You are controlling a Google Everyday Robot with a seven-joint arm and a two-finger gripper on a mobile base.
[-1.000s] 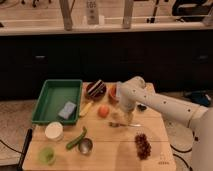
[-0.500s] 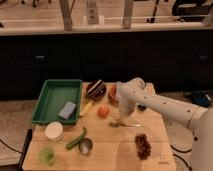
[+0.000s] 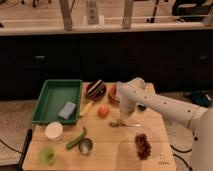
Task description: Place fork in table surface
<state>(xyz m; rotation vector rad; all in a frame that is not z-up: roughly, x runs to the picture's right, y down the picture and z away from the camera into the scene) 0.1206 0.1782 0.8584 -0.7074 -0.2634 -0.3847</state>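
The slim silver fork [image 3: 126,124] lies flat on the light wooden table surface [image 3: 107,155], right of centre, with its tines pointing left. My gripper [image 3: 123,114] hangs from the white arm, just above the fork's tine end. The arm reaches in from the right over the table's back right part.
A green tray [image 3: 50,97] holding a blue sponge [image 3: 66,110] sits at the back left. A dark bowl [image 3: 96,89], a red fruit [image 3: 103,111], a green pepper [image 3: 76,139], a metal cup [image 3: 86,146], a white cup [image 3: 54,131], a green cup [image 3: 47,155] and dark grapes [image 3: 142,146] stand around.
My gripper has sunk a little towards the table. The fork now shows lying on the wood below it.
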